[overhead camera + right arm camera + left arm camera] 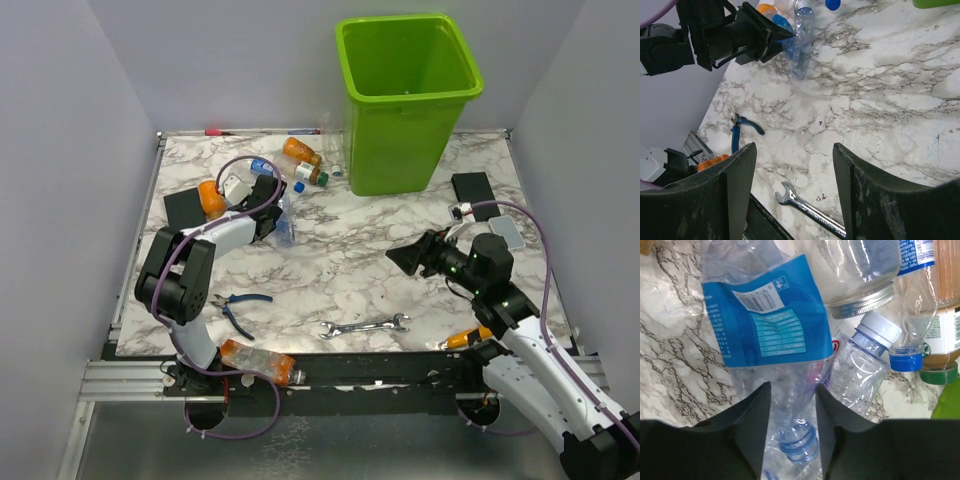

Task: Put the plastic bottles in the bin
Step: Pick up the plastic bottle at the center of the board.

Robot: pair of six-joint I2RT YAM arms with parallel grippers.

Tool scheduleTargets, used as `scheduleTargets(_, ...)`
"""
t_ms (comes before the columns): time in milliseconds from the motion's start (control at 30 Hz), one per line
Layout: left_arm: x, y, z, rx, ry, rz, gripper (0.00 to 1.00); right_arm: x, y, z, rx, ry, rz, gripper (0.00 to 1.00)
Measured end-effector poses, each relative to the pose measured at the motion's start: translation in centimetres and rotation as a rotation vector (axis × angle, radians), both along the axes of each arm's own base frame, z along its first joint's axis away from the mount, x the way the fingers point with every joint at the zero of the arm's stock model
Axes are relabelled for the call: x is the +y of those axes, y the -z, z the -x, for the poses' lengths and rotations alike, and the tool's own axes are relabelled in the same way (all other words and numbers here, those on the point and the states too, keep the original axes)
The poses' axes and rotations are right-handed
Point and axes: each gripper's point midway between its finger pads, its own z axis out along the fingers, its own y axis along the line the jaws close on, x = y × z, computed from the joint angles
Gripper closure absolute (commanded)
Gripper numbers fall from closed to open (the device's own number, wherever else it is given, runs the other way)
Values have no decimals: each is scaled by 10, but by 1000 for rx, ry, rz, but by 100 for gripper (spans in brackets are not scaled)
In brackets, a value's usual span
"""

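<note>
Clear bottle (770, 315) (blue label) between left gripper's fingers, still closing, not yet gripped. Nothing held by right gripper (792, 149); fingers half apart.

So the worktop (350, 260) is white marble-look stuff with grey veining, boxed in by plain pale walls (60, 120), with an aluminium rail frame (120, 380) along the near edge. Tools lying around: a silver wrench (365, 326) flat near the front edge, and blue-handled pliers (238, 305) off to its left, well apart from it. An orange-handled screwdriver (468, 339) sits right at the near-right edge. Two black flat pads, one left (183, 207), one right (473, 187). A red marker (218, 131) lies along the far edge. There's also what looks like a clear jar (865, 270) on its side, silver lid on.
</note>
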Motion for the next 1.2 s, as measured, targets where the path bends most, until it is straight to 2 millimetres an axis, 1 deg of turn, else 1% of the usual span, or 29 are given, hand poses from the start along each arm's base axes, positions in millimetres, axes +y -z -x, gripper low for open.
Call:
scheduleTargets(100, -1, -3, 1, -18, 13, 10, 71, 0, 1, 0, 5, 0, 2, 34)
scheduleTargets(267, -1, -14, 13, -36, 54, 17, 86, 0, 3, -1, 10, 0, 4, 35)
scheduleTargets(333, -2, -21, 18, -45, 78, 17, 93, 1, 2, -1, 9, 0, 3, 35)
scheduleTargets(400, -3, -32, 23, -64, 105, 24, 100, 1, 1, -2, 8, -1, 3, 35)
scheduleTargets(567, -7, -70, 36, -144, 186, 32, 100, 3, 2, -2, 13, -10, 2, 35)
scheduleTargets(633, -8, -86, 45, -186, 220, 42, 100, 5, 2, -2, 17, -22, -4, 35)
scheduleTargets(700, -11, -96, 53, -216, 251, 50, 100, 7, 1, -1, 19, -33, -12, 35)
scheduleTargets(800, -15, -100, 69, -250, 311, 65, 100, 13, -2, -1, 16, -63, -34, 32)
scheduleTargets(933, -29, -102, 93, -346, 435, 135, 100, 27, -8, 1, 31, -141, -92, 27)
scheduleTargets(1000, -42, -109, 101, -409, 512, 183, 100, 39, -5, 1, 67, -191, -122, 24)
scheduleTargets(1100, -65, -133, 104, -516, 629, 244, 100, 61, 1, 4, 127, -261, -124, 23)
scheduleTargets(1133, -76, -147, 106, -569, 685, 266, 100, 71, -1, 5, 136, -290, -119, 23)
scheduleTargets(1200, -91, -167, 112, -649, 763, 296, 100, 93, -10, 7, 134, -344, -114, 22)
